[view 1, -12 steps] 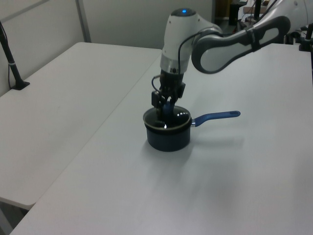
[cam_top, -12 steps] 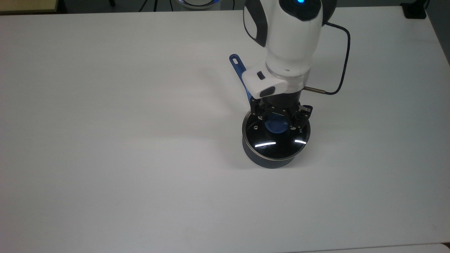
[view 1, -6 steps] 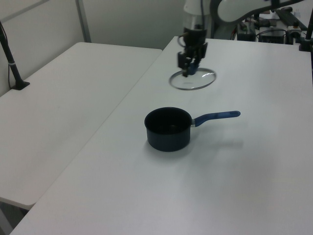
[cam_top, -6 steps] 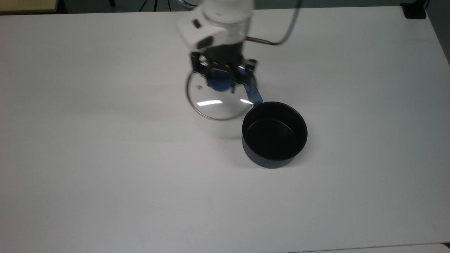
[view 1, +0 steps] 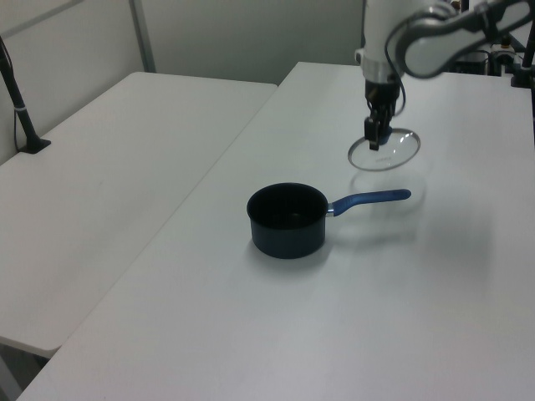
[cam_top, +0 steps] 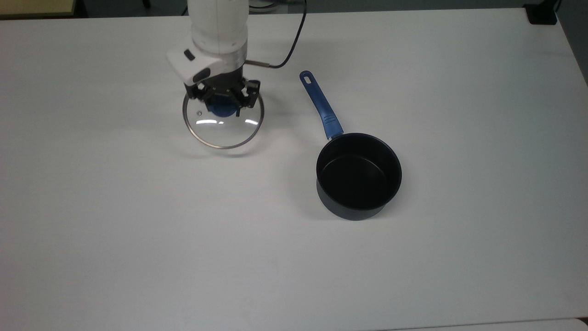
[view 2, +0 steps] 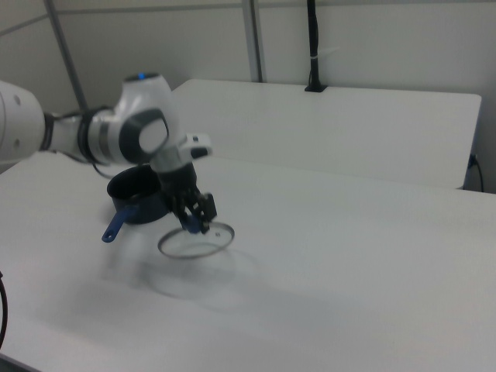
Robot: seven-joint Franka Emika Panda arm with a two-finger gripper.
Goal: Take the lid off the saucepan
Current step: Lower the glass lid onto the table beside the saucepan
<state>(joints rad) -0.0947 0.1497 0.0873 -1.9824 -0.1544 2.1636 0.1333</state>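
No writing readable on the lid (cam_top: 223, 123): clear glass, steel rim, blue knob. Held up by the knob in the clenched gripper (cam_top: 222, 102), above the table (cam_top: 138, 230). Well left of the open black pan (cam_top: 359, 174) in the top view.

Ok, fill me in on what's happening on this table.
The arm's gripper is shut on the blue knob of the glass lid and holds it in the air, tilted, with its shadow on the table below. The saucepan stands open and apart from it, toward the top view's right, its handle pointing to the far edge. So the lid is off; it has not been set down yet.
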